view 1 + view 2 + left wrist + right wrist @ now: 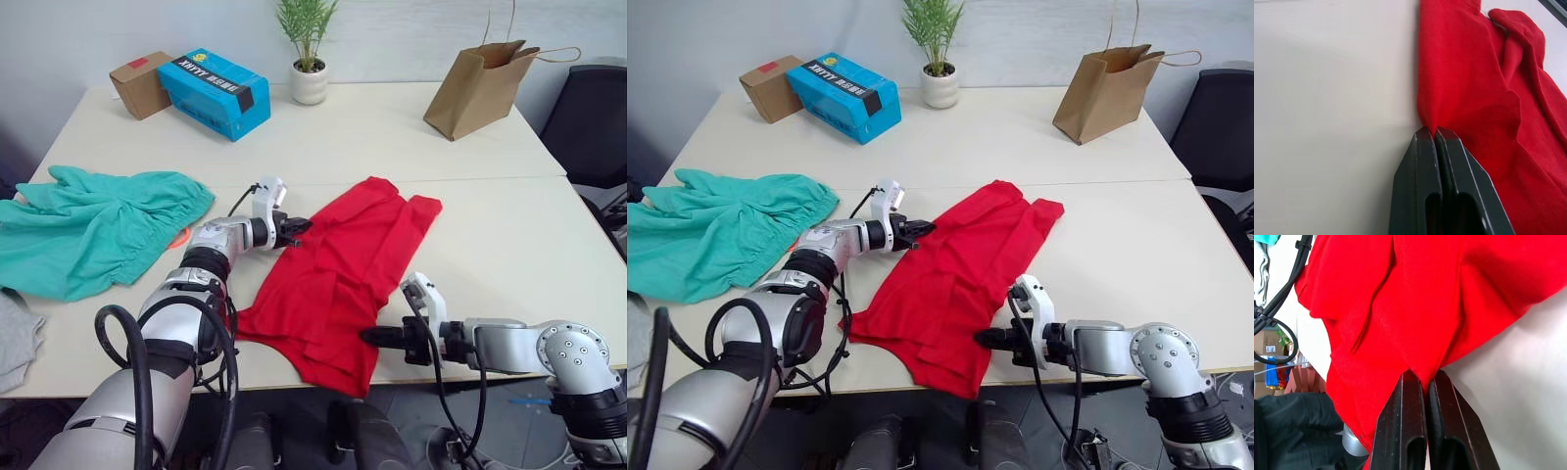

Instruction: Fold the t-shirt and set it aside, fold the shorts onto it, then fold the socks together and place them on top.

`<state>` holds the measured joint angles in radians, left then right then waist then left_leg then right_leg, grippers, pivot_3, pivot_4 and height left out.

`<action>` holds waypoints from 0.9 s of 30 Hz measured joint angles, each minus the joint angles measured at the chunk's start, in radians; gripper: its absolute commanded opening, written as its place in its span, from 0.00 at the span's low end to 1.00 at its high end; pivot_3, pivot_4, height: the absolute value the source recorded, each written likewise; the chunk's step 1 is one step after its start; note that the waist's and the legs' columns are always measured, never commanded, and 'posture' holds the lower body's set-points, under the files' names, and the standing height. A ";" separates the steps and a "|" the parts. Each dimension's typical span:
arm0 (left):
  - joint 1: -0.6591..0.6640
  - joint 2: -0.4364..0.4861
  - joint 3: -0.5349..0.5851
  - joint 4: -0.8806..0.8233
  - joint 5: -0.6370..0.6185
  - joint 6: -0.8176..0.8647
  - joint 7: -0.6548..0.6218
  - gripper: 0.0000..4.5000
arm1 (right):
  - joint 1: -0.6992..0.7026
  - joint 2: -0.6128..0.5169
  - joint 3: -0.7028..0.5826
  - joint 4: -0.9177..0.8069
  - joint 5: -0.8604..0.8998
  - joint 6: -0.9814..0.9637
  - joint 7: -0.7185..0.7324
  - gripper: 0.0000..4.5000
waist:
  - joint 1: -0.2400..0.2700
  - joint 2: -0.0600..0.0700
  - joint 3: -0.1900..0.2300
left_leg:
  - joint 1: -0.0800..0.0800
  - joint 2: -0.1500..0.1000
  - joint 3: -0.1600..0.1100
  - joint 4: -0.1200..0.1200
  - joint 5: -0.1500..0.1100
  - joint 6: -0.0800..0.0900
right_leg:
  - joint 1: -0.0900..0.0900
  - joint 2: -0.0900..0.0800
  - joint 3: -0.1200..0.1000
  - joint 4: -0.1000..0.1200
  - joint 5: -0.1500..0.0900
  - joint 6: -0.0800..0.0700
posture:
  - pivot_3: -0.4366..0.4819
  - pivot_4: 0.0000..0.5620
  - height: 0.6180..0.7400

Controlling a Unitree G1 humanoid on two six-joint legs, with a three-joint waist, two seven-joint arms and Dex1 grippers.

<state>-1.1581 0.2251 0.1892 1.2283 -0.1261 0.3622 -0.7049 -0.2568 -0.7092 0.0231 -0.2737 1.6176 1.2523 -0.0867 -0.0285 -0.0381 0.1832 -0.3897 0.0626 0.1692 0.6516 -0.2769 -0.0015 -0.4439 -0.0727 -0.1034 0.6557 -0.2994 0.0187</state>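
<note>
Red cotton at the near edge of the bench [509,245]: the t-shirt [343,269] lies bunched into a long diagonal strip, its near end drooping over the bench's front edge. Nearest of all, the right pincer [377,337] reaches in from the right at that near end, and the right wrist view has its two black fingers [1403,431] pressed together with a point of the red cloth caught between the tips. That same view picks up black cable loops and a dark shape below the bench edge, past the hanging cloth. A little farther in, the left pincer [297,228] sits at the shirt's left edge, about halfway up the strip. From the head it just looks like it is touching the fabric; the left wrist view settles it, fingers [1425,186] shut tight on a pinch of the red hem, flat pale bench to one side and rumpled shirt to the other.

Over to the left, well apart from the shirt, the teal shorts [93,230] lie spread and crumpled, a dab of orange drawstring showing at their near right edge. At the far left edge, close to the front, a grey scrap of sock [15,338] peeks in.

Along the back of the bench: a brown cardboard box [140,83], a blue box [216,93] just beside it, a potted plant [309,59] in a white pot, and a brown paper bag [482,86] to the right. A dark chair [593,122] stands beyond the right end.
</note>
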 measured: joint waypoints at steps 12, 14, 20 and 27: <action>0.373 -0.021 0.029 -0.722 -0.100 0.303 0.231 0.00 | -0.185 -0.063 0.030 0.171 -0.300 0.044 0.313 0.00 | 0.000 0.000 0.000 | 0.000 0.000 0.001 0.001 0.001 -0.001 | 0.000 0.000 0.001 0.001 0.000 0.000 | 0.48 0.27 1.00; 0.434 -0.028 0.038 -0.843 -0.116 0.361 0.283 0.00 | -0.216 -0.068 0.041 0.198 -0.352 0.049 0.377 0.00 | 0.001 0.000 0.000 | 0.001 0.000 0.001 0.001 0.001 -0.001 | 0.000 0.000 0.001 0.002 0.000 0.000 | 0.48 0.27 1.00; 0.577 -0.060 0.067 -1.100 -0.177 0.480 0.383 0.00 | -0.274 -0.095 0.090 0.243 -0.503 0.045 0.593 0.00 | 0.002 0.000 0.000 | 0.000 0.000 0.000 0.001 0.001 -0.001 | 0.000 0.000 0.001 0.001 0.000 0.000 | 0.48 0.27 1.00; 0.641 -0.025 0.020 -1.186 -0.186 0.464 0.372 0.05 | -0.276 -0.051 0.078 0.272 -0.586 0.035 0.738 0.11 | 0.003 0.000 0.000 | 0.000 0.000 0.000 0.001 0.001 -0.001 | 0.000 0.000 0.001 0.002 0.000 0.000 | 0.48 0.27 1.00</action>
<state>-0.5170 0.1997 0.2089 0.0420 -0.3124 0.8260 -0.3330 -0.5331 -0.7606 0.1011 -0.0014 1.0315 1.2875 0.6513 -0.0250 -0.0380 0.1832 -0.3893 0.0624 0.1696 0.6526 -0.2756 -0.0022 -0.4438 -0.0730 -0.1028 0.6572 -0.2992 0.0185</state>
